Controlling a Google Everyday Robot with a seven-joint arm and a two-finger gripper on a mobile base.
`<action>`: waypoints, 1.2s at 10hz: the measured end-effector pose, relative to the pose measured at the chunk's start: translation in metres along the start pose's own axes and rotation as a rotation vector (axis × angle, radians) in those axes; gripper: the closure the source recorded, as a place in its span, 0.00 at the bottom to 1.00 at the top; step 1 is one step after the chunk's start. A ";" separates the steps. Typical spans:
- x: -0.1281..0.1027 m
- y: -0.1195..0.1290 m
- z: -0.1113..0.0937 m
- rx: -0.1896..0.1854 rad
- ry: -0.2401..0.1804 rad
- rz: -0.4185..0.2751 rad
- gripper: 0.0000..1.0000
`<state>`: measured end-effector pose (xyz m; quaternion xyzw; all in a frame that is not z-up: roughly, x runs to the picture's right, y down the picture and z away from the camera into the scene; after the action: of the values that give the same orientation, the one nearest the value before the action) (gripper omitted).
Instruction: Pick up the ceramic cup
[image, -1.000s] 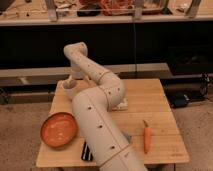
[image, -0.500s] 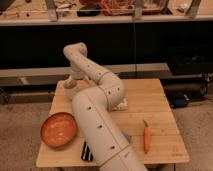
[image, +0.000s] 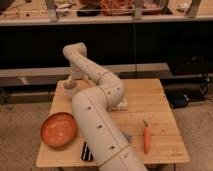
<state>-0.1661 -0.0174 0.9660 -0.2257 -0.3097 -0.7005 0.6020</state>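
Cream-white ceramic cup (image: 68, 90) stands upright just below your gripper (image: 72, 82) at the wooden table's (image: 150, 107) far corner; fingers wide.

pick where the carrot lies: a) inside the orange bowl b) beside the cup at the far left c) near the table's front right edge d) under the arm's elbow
C: the carrot lies near the front right edge of the table, apart from the orange bowl at front left, while the gripper is at the far left, right over the cup.
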 end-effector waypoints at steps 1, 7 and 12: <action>0.000 0.000 -0.001 -0.001 0.001 -0.002 0.20; 0.000 0.000 -0.002 -0.006 0.001 -0.011 0.20; -0.001 -0.001 -0.003 -0.010 0.002 -0.020 0.20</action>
<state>-0.1664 -0.0190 0.9632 -0.2251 -0.3078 -0.7082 0.5941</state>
